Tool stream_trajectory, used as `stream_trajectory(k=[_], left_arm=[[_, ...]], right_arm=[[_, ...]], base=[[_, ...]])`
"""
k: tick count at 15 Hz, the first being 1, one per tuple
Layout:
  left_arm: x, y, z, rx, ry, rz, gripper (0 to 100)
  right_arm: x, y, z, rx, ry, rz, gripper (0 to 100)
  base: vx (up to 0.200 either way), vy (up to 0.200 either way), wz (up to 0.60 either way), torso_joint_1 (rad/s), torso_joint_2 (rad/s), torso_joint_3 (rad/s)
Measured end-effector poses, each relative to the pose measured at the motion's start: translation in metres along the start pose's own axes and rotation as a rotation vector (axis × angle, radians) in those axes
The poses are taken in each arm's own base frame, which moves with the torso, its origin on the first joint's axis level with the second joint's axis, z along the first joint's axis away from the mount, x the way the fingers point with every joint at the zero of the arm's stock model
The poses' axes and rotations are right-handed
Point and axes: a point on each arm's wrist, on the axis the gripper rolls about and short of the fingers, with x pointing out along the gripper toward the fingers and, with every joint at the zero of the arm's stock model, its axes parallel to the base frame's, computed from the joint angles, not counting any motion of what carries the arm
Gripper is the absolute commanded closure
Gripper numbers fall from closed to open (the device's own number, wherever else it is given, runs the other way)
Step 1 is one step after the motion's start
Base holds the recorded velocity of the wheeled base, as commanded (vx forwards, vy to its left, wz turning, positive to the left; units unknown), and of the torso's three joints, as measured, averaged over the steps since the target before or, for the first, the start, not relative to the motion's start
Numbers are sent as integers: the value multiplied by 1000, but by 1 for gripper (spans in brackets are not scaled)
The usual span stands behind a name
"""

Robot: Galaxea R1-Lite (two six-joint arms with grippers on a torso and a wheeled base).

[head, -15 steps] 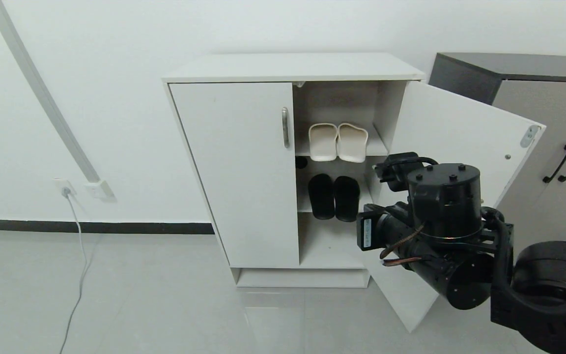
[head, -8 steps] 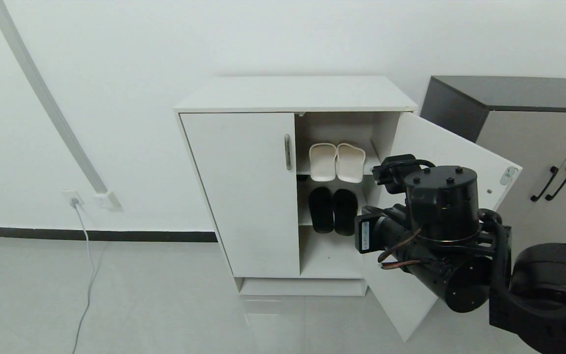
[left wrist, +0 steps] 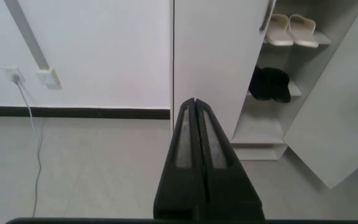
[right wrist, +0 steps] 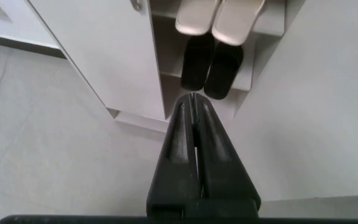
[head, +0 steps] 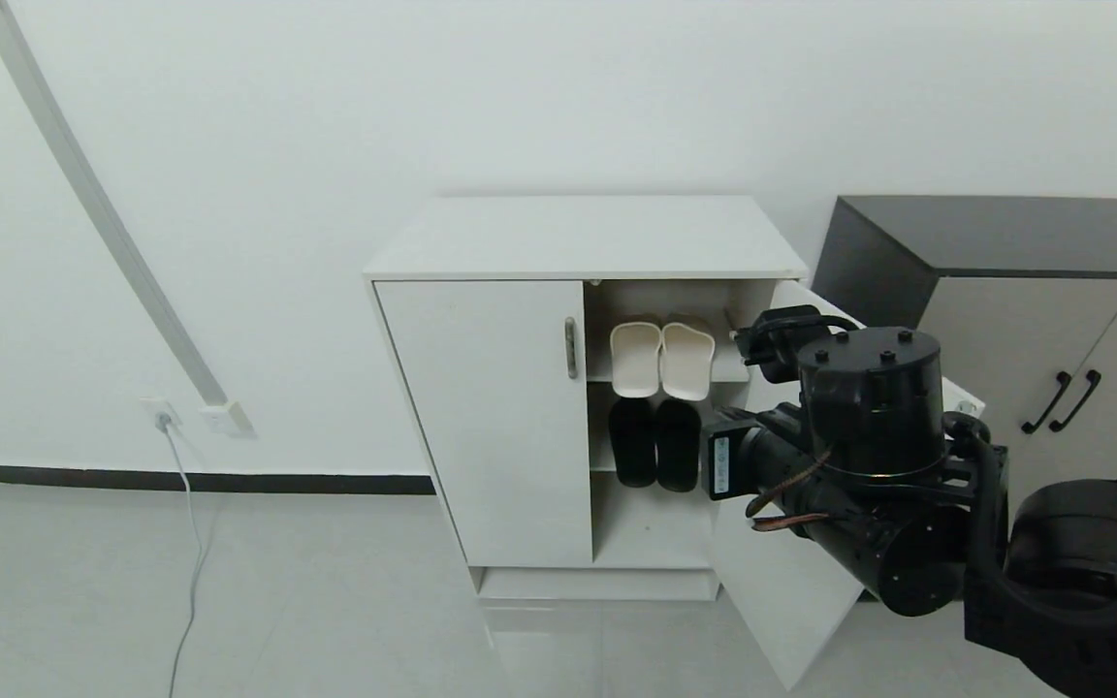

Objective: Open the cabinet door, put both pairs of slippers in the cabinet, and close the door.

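- Two pairs of slippers lay inside the white cabinet [head: 583, 237], which stood on the floor [head: 306, 601] against the wall.
- We saw the cream slippers [head: 662, 359] side by side on the upper shelf [head: 735, 368], touching each other and reaching its front edge.
- The black slippers [head: 655, 442] sat directly beneath them on the middle shelf, also side by side and touching.
- The bottom compartment [head: 651, 528] held nothing that we could make out.
- The left door [head: 486, 417] was closed, with its metal handle [head: 570, 347] upright near its inner edge.
- The right door [head: 781, 606] stood wide open, swung out towards us, and the right arm hid much of it in the head view.
- The left end effector [left wrist: 195, 104] had its fingers pressed together on nothing. It was held above the floor in front of the closed left door, well apart from it.
- The right end effector [right wrist: 192, 98] was likewise together and empty. It pointed at the open side of the cabinet, apart from the shelves, the slippers and the open door.
- A grey cabinet [head: 1005, 242] with dark handles stood just beside the white one, on its right.
- On the wall to the left, a cable [head: 192, 543] hung from a wall socket [head: 163, 419] down to the floor.
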Motion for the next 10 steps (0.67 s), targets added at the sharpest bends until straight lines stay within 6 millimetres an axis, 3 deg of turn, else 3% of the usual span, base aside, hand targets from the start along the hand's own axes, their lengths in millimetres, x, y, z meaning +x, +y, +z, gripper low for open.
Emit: stream_trajectory(k=[10], left_arm=[[0,0,0,0,0,0,100]], right_arm=[[0,-1,-2,-4,7,-4,100]], base=[[0,0,0,243,-569,-321]])
